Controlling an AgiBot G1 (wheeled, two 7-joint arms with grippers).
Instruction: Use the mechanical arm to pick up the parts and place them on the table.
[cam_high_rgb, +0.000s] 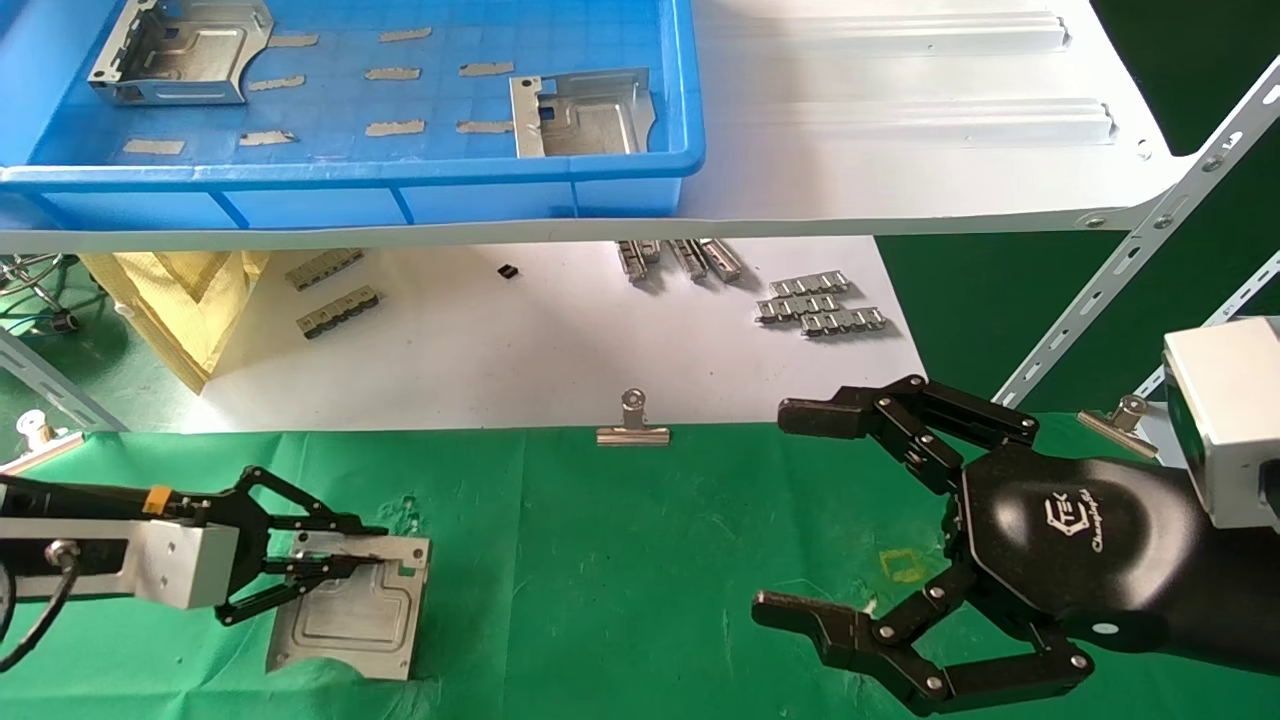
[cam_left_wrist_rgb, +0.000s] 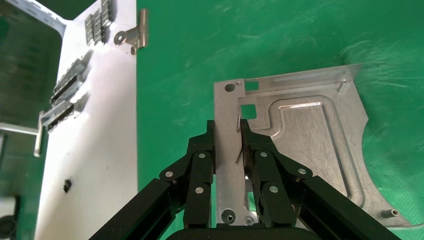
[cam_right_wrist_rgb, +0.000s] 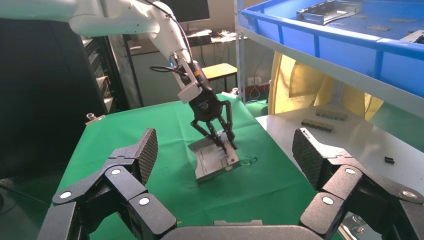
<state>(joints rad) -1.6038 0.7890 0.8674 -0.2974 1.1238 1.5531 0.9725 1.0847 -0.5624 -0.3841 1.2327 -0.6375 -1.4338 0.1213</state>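
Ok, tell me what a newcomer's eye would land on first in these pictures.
First, the left hand shut on the folded edge of a silver part lying on the green table. Next, the right hand, big, black and open, hangs empty over the table at the right. Behind, a blue bin on the white shelf holds two more parts.

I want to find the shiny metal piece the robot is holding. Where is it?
In the head view, the metal part lies on the green table at the robot's left, pinched by the left gripper, below the blue bin.
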